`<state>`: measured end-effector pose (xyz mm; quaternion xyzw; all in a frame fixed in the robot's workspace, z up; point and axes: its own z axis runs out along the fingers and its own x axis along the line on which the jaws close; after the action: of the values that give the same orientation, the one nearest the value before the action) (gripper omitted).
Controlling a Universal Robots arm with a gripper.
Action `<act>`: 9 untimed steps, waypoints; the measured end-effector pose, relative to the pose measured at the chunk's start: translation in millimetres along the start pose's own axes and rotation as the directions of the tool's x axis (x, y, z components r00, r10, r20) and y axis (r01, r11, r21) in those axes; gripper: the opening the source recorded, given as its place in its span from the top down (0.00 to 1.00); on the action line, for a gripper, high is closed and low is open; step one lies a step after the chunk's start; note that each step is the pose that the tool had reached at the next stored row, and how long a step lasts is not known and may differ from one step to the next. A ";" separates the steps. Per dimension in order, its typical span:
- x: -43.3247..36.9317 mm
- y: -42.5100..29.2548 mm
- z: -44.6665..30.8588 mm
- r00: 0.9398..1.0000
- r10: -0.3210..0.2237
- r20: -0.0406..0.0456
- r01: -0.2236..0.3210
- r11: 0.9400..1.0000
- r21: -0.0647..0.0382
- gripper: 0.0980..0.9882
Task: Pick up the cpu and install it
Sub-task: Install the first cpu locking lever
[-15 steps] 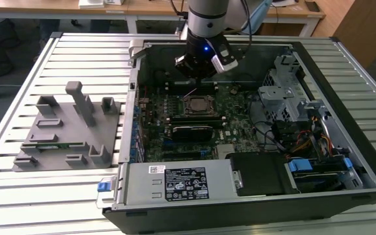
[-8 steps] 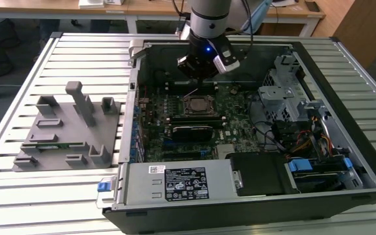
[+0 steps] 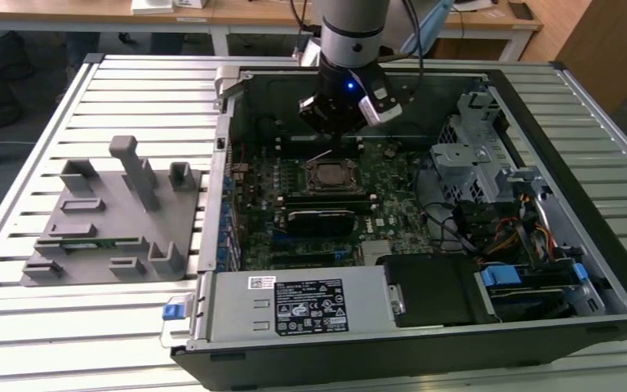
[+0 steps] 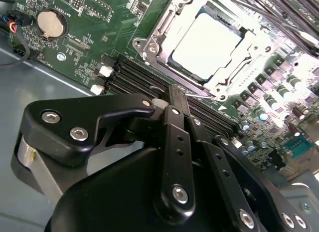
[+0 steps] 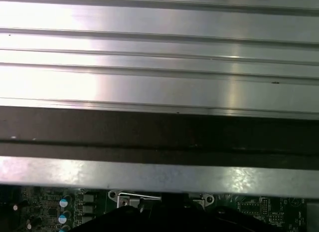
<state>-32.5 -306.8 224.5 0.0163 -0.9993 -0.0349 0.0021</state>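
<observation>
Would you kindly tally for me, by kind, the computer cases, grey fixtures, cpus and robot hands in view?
Computer case: 1
Grey fixture: 1
Cpu, lying in the motherboard socket: 1
Robot hand: 1
Total: 4

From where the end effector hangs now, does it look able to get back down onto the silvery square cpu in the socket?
Probably yes. The silvery square cpu lies face-up in the open metal socket frame, with nothing over it. The end effector hangs just beyond it inside the open computer case.
</observation>
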 end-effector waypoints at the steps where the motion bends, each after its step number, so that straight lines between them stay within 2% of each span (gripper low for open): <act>1: -0.7 0.0 0.9 1.000 0.000 0.000 0.000 1.000 0.000 0.99; 9: -4.2 -0.3 9.2 1.000 0.000 0.000 0.000 1.000 0.000 0.99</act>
<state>-28.4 -306.4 215.2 0.0163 -0.9993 -0.0347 0.0021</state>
